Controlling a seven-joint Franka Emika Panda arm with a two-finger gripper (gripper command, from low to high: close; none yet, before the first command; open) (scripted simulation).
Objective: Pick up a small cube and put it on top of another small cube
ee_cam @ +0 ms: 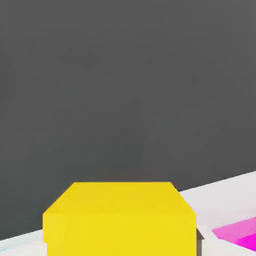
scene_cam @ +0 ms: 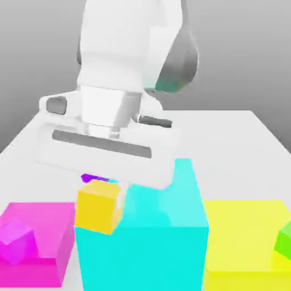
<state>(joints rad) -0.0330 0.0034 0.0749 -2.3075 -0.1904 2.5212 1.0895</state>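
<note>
Clearly the hand (scene_cam: pixel 101 187) grips the small yellow cube (scene_cam: pixel 100 207).

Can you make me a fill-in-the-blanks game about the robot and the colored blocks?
The small cube under the robot's hand is ____.
The big block in the middle is ____.
The small magenta cube sits on a big block colored ____.
The tiny cube at the exterior view's right edge is ____.

Missing words: yellow, cyan, magenta, green.
</note>
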